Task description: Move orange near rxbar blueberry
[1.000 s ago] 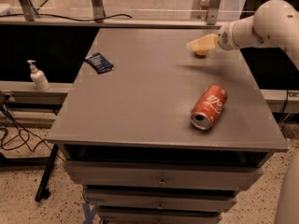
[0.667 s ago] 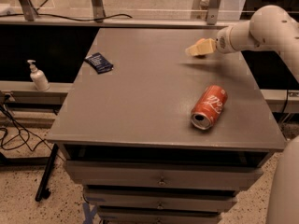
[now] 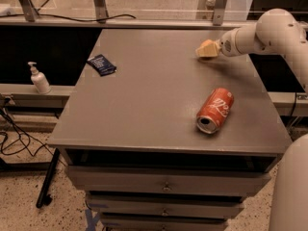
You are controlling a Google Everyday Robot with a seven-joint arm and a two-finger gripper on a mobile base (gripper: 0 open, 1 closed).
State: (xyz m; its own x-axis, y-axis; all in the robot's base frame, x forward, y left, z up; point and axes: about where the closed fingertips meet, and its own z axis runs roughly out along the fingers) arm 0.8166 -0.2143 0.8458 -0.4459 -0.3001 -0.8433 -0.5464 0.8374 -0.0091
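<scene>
The rxbar blueberry [image 3: 101, 64] is a flat dark navy wrapper lying near the table's far left edge. My gripper [image 3: 207, 49] hovers low over the far right part of the grey table [image 3: 159, 105], well to the right of the bar. The white arm reaches in from the right edge. The orange shows partly between the gripper's fingers.
A red soda can [image 3: 215, 110] lies on its side at the front right, its open end toward me. A white pump bottle [image 3: 38, 79] stands on a ledge to the left of the table. Drawers sit below the table front. Cables lie on the floor at left.
The arm's elbow has shifted slightly left and down. The gripper stays over almost the same far right spot. The can and the bar have not moved.
</scene>
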